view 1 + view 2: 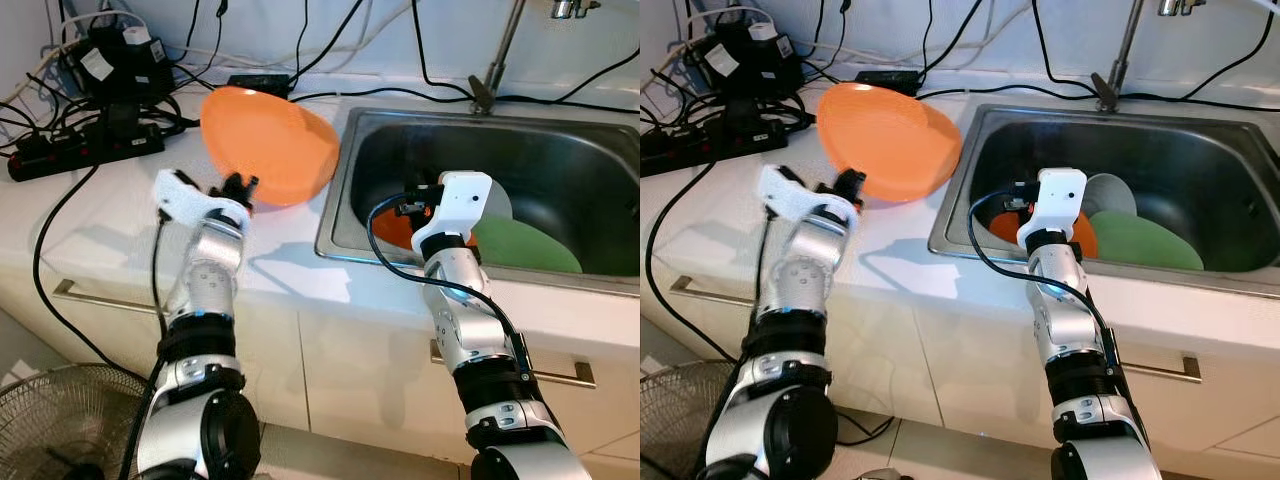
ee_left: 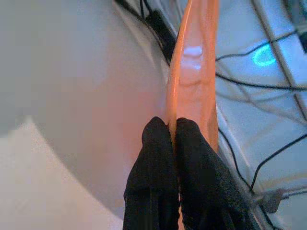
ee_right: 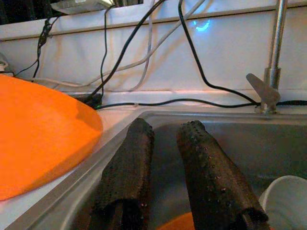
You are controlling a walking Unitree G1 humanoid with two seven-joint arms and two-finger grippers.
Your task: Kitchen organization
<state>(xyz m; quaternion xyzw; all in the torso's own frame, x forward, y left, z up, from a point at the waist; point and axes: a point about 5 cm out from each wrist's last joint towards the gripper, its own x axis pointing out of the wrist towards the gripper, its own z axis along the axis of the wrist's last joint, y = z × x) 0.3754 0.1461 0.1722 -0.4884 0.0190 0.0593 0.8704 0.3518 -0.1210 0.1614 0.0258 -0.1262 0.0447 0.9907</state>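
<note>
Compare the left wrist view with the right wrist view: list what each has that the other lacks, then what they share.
Left wrist view alone: the left tool pinching the rim of the orange plate, seen edge-on above the white counter.

Right wrist view alone: the right tool with its fingers apart over the steel sink, the faucet, a white bowl and a sliver of a second orange dish below.

Both: the orange plate, black cables and the pale wall.

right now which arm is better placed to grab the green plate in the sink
Right. The right gripper hangs over the sink near the green plate; the left gripper is shut on the orange plate.
</note>
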